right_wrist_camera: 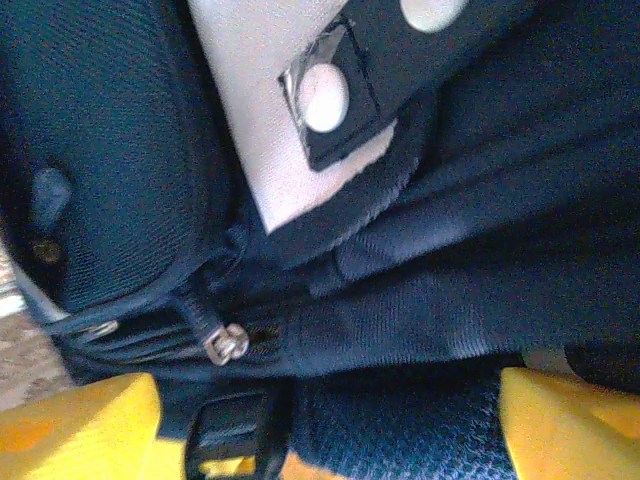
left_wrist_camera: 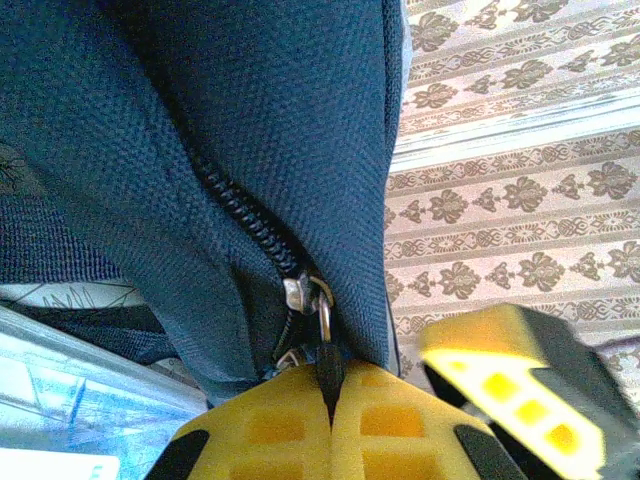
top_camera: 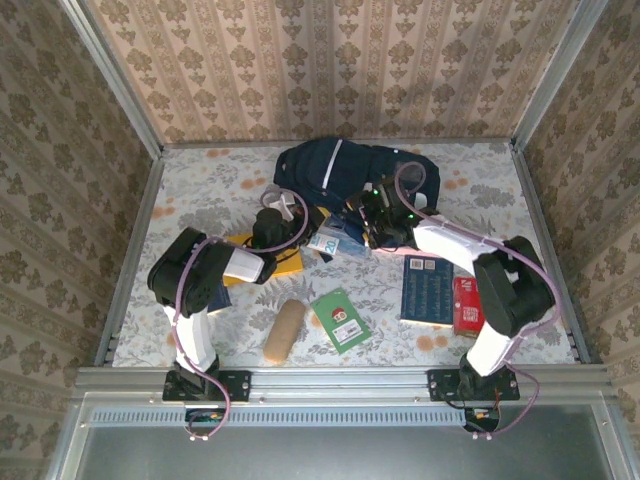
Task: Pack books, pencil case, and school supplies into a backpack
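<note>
1. Currently the backpack point(top_camera: 340, 168) lies at the far middle of the worktop point(top_camera: 200, 190), dark navy with a white stripe facing up.
2. Left gripper point(left_wrist_camera: 330, 400): yellow fingers point(left_wrist_camera: 265, 430) are pressed together on the black zipper pull point(left_wrist_camera: 327, 368). The pull hangs from a metal slider point(left_wrist_camera: 303, 295) on the backpack's zipper. In the top view this gripper sits at the backpack's near left edge.
3. Right gripper point(right_wrist_camera: 320, 440): its fingers stand wide apart, with navy backpack fabric lying between them. I cannot tell whether either finger presses on the fabric. In the right wrist view, a metal slider sits just above the gap, and a white patch point(right_wrist_camera: 270, 150) with a round snap point(right_wrist_camera: 325, 100) lies further up. From above, this gripper is at the backpack's near right edge.
4. Blue-and-white packet point(top_camera: 335, 238): on the worktop just near of the backpack, between the two grippers.
5. Yellow book point(top_camera: 287, 264): left of centre, partly under the left arm. A navy book point(top_camera: 218, 297) is mostly hidden beneath the same arm.
6. Toward the near edge: tan roll point(top_camera: 284, 330), with the green book point(top_camera: 340, 318) just beside it on the right, apart.
7. Right side: second navy book point(top_camera: 428, 288), with the red pack point(top_camera: 466, 305) against its right edge and partly under the right arm.
</note>
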Tool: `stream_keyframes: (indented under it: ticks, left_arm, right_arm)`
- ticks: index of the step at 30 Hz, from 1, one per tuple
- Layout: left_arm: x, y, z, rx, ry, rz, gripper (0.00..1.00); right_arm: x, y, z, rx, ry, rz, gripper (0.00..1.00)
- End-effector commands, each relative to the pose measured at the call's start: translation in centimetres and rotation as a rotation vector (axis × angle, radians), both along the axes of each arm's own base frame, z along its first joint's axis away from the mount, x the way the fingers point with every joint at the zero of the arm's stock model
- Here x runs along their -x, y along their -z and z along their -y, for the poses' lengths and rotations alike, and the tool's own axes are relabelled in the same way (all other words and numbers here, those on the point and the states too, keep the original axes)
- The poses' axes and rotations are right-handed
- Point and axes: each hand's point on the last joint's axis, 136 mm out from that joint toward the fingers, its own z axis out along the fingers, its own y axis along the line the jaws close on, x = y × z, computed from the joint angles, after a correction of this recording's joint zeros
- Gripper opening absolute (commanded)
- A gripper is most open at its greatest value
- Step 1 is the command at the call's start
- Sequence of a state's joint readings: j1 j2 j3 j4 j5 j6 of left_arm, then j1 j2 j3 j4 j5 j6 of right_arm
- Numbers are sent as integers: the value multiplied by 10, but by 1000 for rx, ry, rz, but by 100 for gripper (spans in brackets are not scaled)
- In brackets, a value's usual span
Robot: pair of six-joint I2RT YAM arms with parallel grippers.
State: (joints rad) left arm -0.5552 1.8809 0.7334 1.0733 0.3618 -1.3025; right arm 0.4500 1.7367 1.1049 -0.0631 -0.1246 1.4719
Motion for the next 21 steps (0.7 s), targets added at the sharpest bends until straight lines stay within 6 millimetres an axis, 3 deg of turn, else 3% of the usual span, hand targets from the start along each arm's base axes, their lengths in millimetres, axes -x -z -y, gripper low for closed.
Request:
stream_keyframes:
  ticks: [1,5,11,21]
  left_arm:
    - [6,-53,5,81,6,112,0]
    - [9,-60,4,85,-1,109,0]
    - [10,-67,-2,90,-30,113,0]
    - [-1,-55,-30,90,-110,78,0]
  right_arm:
    - [-22,7,-6,-4,10,44,73]
    - [-39,15,6,74,6,62,44]
    - [-49,19,28,119,12,66,0]
    - [-49,21,83,129,85,72,0]
